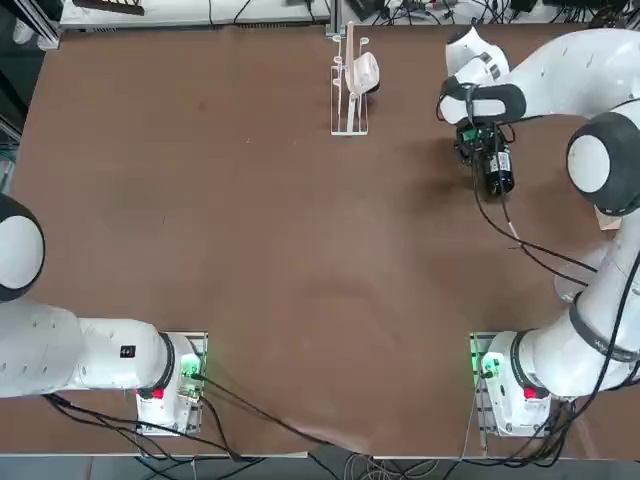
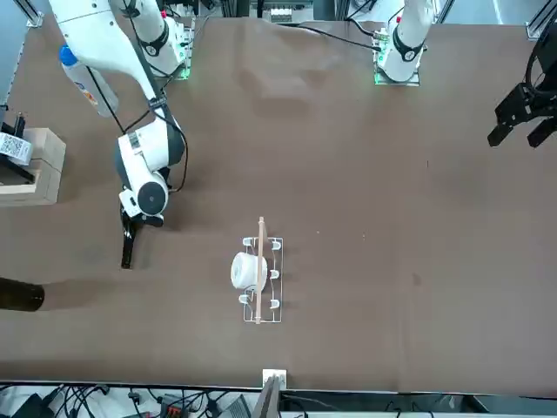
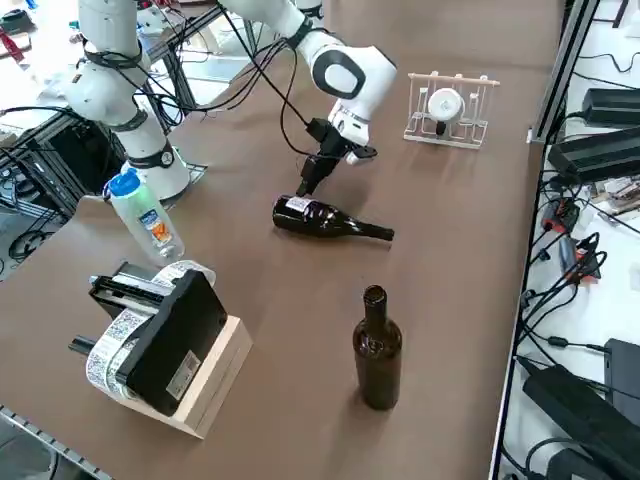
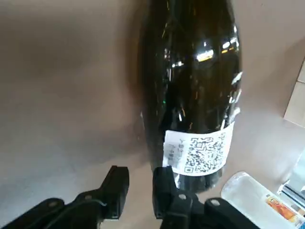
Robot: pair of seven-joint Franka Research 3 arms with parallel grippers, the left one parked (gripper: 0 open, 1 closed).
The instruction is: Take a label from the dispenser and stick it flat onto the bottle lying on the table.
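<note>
The label [image 4: 200,151] sits on the bottle [image 3: 325,219], a white sticker with a printed square code, wrapped round the dark glass near the base end (its lower edge follows the curve of the body). The bottle lies on its side on the worktop [image 1: 250,250], toward the right edge and in the far half, neck pointing to the far edge. Right at its base end hangs the right gripper [image 4: 138,191], tips down beside the glass; its two black fingers [image 4: 116,188] stand a narrow gap apart with nothing between them, and the nearer finger is just beside the label, though whether it touches I cannot tell. Out from there, a wire rack stands at the far edge near the middle, a white mug hanging on it, well apart from the bottle. Near the right edge stands a second dark bottle [image 3: 377,350], upright, with a clear plastic bottle [image 3: 147,217] with a blue cap and a black label printer [image 3: 165,335] on a wooden block [image 3: 215,385] closer to the near corner.
</note>
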